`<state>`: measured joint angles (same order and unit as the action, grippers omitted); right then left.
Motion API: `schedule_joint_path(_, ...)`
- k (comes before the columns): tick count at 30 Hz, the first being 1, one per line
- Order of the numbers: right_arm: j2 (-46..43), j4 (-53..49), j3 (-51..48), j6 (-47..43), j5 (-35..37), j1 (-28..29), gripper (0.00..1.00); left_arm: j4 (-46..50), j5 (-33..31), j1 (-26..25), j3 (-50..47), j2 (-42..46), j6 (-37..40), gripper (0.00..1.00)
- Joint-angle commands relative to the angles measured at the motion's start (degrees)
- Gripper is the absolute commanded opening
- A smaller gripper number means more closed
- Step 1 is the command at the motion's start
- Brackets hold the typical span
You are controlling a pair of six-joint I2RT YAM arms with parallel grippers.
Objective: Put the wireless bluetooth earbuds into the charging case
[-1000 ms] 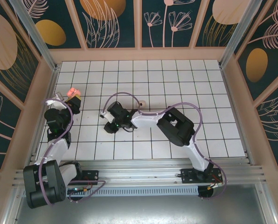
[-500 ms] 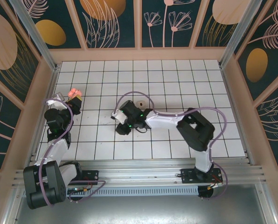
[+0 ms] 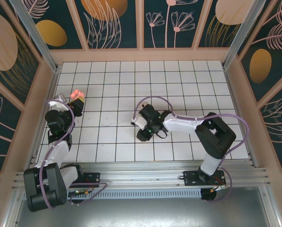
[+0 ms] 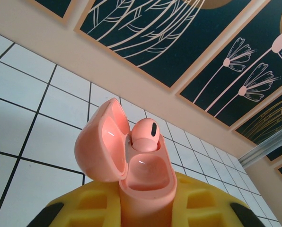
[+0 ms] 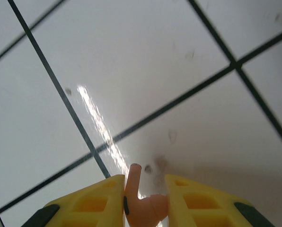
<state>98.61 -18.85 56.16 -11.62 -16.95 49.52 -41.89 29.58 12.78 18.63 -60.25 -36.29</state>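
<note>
In the left wrist view the lower body of the charging case (image 4: 148,189) is buried between my left end effector's (image 4: 148,210) yellow fingers (image 4: 205,205) and cut off by the frame edge, so I cannot see its base. Its lid (image 4: 99,146) stands hinged open to the left, and one earbud (image 4: 144,135) sits in the case just beside the lid, with only its rounded head showing. From the top view the case (image 3: 76,94) is a small pink blob at the tip of the left end effector (image 3: 77,100), too small to read any detail.

The left end effector is clamped tight on the case. The right end effector (image 5: 145,185) is nearly closed, pinching a second earbud (image 5: 143,205) between its fingers; the stem points up past the tips and the bud's lower part is cropped. In the top view the right end effector (image 3: 137,121) hangs over the table (image 3: 188,85), well to the right of the case and nearer the arm bases
</note>
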Motion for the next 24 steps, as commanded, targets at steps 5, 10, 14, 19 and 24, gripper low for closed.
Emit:
schedule_joint_path(5,-1.4,-2.8,-1.2,-0.1,1.0,-1.2,0.31,-0.7,1.3,0.4,0.8,0.8,0.3,0.07)
schedule_joint_path(10,-1.7,-4.0,0.2,0.4,0.7,-1.6,0.40,-0.7,1.4,0.4,0.6,0.8,0.4,0.07)
schedule_joint_path(14,-2.8,-5.6,3.0,2.8,-0.5,-1.6,0.43,-0.7,1.4,0.4,0.8,0.8,0.4,0.07)
schedule_joint_path(19,-2.0,-9.0,8.4,11.3,0.2,-1.0,0.41,-0.4,1.5,0.4,1.1,0.9,0.6,0.07)
schedule_joint_path(24,0.7,-12.9,11.9,18.7,-0.9,-1.0,0.39,-0.3,1.6,0.4,1.3,0.8,0.7,0.07)
